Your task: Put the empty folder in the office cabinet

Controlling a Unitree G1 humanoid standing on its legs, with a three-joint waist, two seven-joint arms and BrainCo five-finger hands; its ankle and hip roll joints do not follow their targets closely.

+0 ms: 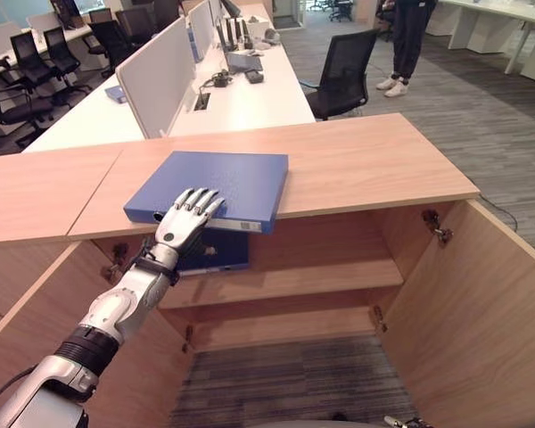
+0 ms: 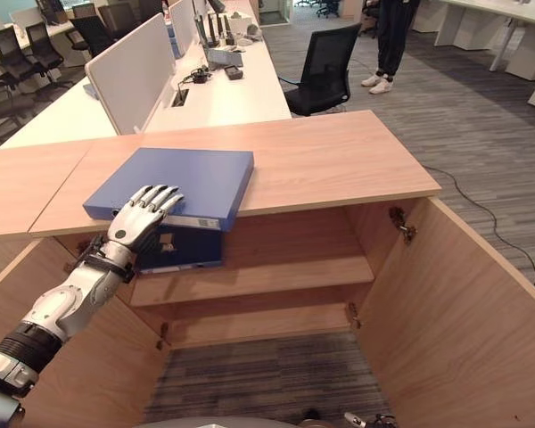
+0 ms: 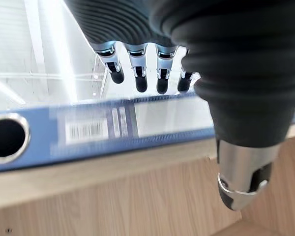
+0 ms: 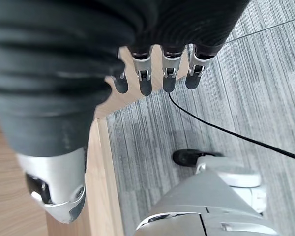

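Note:
A blue folder [image 1: 223,183] lies flat on the wooden cabinet top [image 1: 357,165], its spine jutting past the front edge. My left hand [image 1: 185,218] rests on the middle of the folder's near edge. Its fingers [image 3: 140,73] lie straight on the cover, and its thumb [image 3: 243,167] reaches below the labelled spine [image 3: 98,128]. The hand is open. A second blue folder [image 1: 216,254] sits on the upper shelf [image 1: 321,276] inside the open cabinet, right under that edge. My right hand [image 4: 168,73] hangs open over the carpet beside a wooden door edge [image 4: 101,162], holding nothing.
Both cabinet doors stand open, the right one [image 1: 481,303] swung far out and the left one [image 1: 36,312] beside my arm. Behind the cabinet are white desks with dividers [image 1: 160,76] and a black office chair [image 1: 343,76]. A person [image 1: 408,45] stands at the back.

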